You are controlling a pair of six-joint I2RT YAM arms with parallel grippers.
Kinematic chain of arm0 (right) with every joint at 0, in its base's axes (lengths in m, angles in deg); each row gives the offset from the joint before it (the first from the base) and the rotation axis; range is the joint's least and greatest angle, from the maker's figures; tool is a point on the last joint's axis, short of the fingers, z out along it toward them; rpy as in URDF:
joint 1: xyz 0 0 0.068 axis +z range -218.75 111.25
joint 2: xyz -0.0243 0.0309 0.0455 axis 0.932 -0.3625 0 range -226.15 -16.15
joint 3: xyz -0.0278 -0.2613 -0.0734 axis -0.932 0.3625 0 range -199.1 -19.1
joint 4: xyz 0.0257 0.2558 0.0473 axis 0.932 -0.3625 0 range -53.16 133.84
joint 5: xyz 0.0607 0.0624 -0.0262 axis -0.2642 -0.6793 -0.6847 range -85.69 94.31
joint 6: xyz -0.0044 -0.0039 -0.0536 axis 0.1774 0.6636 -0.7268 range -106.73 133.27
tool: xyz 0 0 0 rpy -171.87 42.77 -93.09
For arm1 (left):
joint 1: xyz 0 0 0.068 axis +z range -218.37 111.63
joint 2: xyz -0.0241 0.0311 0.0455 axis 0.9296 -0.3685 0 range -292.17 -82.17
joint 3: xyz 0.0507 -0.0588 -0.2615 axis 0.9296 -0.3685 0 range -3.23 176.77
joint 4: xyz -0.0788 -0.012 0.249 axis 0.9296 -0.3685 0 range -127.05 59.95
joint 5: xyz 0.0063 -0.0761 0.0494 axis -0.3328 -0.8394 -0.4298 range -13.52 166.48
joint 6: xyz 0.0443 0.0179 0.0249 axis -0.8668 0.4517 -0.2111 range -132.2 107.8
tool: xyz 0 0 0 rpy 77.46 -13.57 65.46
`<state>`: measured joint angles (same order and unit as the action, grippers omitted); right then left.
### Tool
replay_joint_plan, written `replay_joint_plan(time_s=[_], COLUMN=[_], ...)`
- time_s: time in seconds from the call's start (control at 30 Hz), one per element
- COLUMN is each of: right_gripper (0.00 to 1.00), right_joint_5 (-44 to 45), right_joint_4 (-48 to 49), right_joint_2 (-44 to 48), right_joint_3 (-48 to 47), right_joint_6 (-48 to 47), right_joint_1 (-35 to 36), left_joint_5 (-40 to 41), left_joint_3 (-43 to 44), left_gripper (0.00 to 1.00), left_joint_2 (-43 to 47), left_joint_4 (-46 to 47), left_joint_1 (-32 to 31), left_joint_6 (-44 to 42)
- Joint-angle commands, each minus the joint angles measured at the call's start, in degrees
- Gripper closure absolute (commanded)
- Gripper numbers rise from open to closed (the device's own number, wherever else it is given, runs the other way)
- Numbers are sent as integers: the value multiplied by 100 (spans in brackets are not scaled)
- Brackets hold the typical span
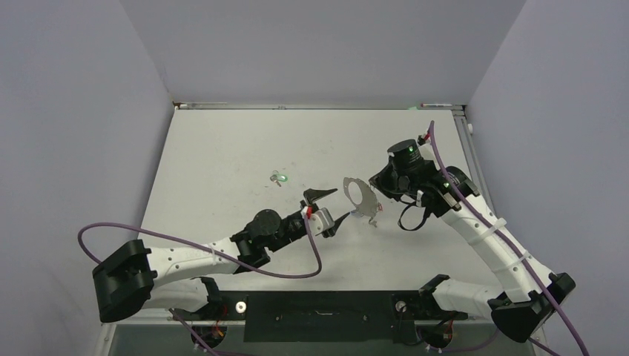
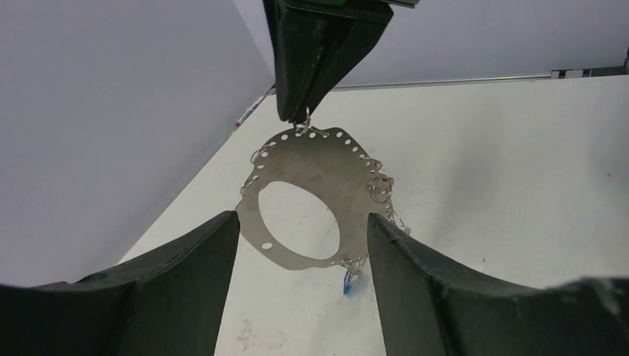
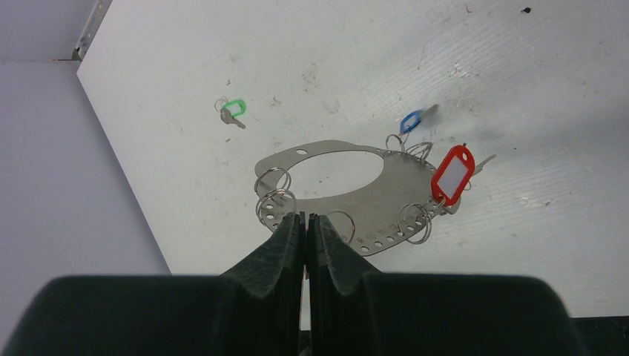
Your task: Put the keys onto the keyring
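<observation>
Right arm holds the keyring up, left arm reaches in low

The right arm is bent with its wrist turned left, and the right gripper (image 3: 305, 219) is pinched tight on the rim of the keyring (image 3: 386, 200). The blue-tagged key (image 3: 410, 121) and red-tagged key (image 3: 453, 172) hang off it. The left arm stretches low, and the left gripper (image 1: 340, 203) is spread wide just beside the ring. The green-tagged key (image 1: 279, 177) lies further left on the scuffed white table (image 1: 222, 148), with grey walls (image 1: 311, 44) around.

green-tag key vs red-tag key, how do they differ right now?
The green-tagged key lies loose on the table, apart from the keyring; the red-tagged key hangs on its rim. Green is unheld; red is carried with the keyring in the shut right gripper. Both have plastic tags.
</observation>
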<state>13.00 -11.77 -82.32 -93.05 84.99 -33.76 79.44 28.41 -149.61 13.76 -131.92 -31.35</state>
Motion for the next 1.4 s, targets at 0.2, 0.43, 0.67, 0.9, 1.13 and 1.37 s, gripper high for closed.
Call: replay_joint_plan(time_s=[0.2,0.43,0.67,0.9,1.13,1.37], right_gripper=[95,95,95,95,95,95], right_joint_5=[100,94,127,137,171,155], right_joint_4=[135,210,280,332,361,387], right_joint_2=[171,123,108,70,75,52], right_joint_3=[-28,13,12,38,49,57], right_joint_6=[369,419,478,526,561,625], right_joint_1=[152,246,347,429,485,533], left_joint_5=[-514,-346,-139,118,355,738], left_joint_3=[732,899,1075,1182,1260,1325], left_gripper=[44,53,59,66,76,93], left_joint_2=[-835,-1164,-1409,-1631,-1793,-1932], left_joint_4=[977,1134,1125,1287,1386,1443], left_joint_1=[-138,-158,-158,-158,-158,-175], left_joint_6=[-672,-934,-1171,-1269,-1420,-1605])
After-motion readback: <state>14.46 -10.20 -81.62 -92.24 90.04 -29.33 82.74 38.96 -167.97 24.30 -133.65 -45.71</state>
